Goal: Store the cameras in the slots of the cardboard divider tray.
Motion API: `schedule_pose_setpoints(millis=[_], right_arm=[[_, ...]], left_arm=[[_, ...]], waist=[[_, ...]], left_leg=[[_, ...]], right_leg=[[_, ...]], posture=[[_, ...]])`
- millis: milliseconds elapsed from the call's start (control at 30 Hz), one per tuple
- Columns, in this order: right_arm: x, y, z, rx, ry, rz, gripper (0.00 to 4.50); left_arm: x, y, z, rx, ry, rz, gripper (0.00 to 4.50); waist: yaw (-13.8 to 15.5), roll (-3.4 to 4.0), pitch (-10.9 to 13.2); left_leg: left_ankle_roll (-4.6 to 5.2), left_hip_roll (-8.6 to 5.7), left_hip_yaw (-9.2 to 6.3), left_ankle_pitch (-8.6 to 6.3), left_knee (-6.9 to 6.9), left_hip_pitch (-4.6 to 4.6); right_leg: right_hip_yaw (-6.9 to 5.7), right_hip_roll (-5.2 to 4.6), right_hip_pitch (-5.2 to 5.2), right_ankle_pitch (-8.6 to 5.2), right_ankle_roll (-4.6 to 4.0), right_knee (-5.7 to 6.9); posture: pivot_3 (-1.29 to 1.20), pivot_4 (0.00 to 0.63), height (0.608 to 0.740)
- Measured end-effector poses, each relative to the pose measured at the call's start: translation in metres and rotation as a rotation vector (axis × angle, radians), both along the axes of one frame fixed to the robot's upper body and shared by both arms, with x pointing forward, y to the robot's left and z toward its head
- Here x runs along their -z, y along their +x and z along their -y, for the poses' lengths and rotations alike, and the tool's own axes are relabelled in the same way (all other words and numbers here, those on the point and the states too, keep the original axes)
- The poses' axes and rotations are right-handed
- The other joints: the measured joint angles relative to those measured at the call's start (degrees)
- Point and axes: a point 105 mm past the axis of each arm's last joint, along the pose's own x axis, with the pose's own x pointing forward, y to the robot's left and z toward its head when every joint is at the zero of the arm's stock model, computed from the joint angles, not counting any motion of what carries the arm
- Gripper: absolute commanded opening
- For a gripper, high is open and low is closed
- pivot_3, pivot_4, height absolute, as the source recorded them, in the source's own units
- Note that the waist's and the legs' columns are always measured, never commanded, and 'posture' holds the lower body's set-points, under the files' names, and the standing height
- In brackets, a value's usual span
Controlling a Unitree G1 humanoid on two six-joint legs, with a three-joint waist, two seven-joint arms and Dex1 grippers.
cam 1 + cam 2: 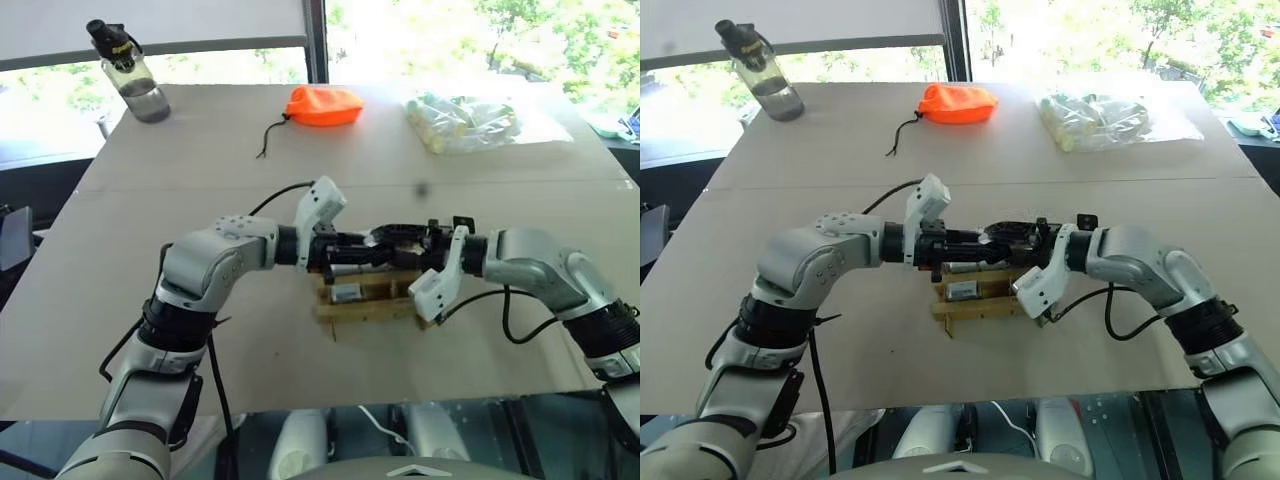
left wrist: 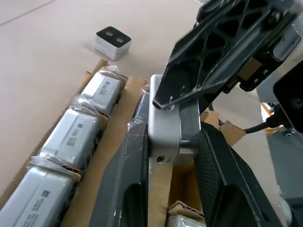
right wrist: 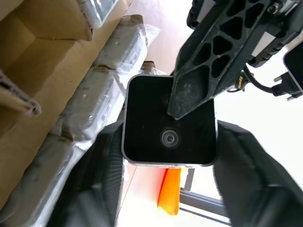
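cameras sit at the middle of the near part of a wide tan bench, some wrapped in clear film and packed in a row inside the cardboard divider tray, one bare camera lying on the bench just beside the tray, and one more held above it. the tray rests on the bench under the two arms, which meet over it from either side. at the far edge of the bench stand a water bottle on the left, an orange pouch with a dark cord near the middle, and a clear bag of pale tubes on the right, all well apart from the tray. the left end effector is clamped tight on the held camera, its two black fingers pressed to the silver-grey sides. the right end effector has its fingers spread on either side of the same camera, whose black square face looks into the right wrist view; whether they touch it, i cannot tell.
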Motion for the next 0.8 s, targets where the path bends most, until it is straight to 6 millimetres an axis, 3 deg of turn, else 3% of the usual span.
schedule_pose_setpoints(millis=[200,367,400,600,800], right_arm=[[-0.011,0.003,0.011,0.104,0.182,-0.123,4.45],[-0.012,-0.004,0.075,0.336,0.365,-0.576,4.45],[-0.01,-0.016,0.093,0.382,0.44,-0.756,4.45],[-0.005,-0.071,0.136,0.392,0.598,-1.263,4.45],[-0.005,-0.101,0.17,0.339,0.705,-1.402,4.45]], left_arm=[[-0.002,0.001,0.001,0.016,0.002,0.037,0.76],[-0.005,-0.008,0.004,0.095,0.006,0.118,0.76],[-0.006,-0.012,0.004,0.114,0.013,0.132,0.76],[0.0,-0.018,-0.003,0.13,0.108,0.187,0.76],[0.011,-0.023,0.003,0.137,0.181,0.186,0.76]], waist=[[0.14,0.0,0.0],[0.86,-0.02,0.02],[1.11,-0.02,0.02],[1.47,-0.06,0.04],[1.49,-0.07,0.04]], left_leg=[[0.0,0.0,-0.02,0.0,0.01,0.0],[0.04,-0.02,-0.11,-0.02,-0.03,-0.05],[0.04,-0.02,-0.17,-0.03,-0.04,-0.05],[0.31,-0.01,-0.38,-0.18,-0.08,0.17],[0.39,-0.04,-0.41,-0.22,0.06,0.2]], right_leg=[[-0.02,-0.01,0.02,0.0,0.0,0.0],[-0.07,-0.07,0.06,0.01,-0.01,-0.07],[-0.04,-0.07,0.08,0.01,-0.01,-0.08],[-0.09,0.04,0.37,-0.01,-0.02,-0.16],[-0.1,0.0,0.51,-0.05,0.06,-0.22]], posture=[[0.0,0.15,0.74],[0.0,0.15,0.74],[0.0,0.15,0.74],[0.0,0.15,0.74],[0.0,0.15,0.74]])
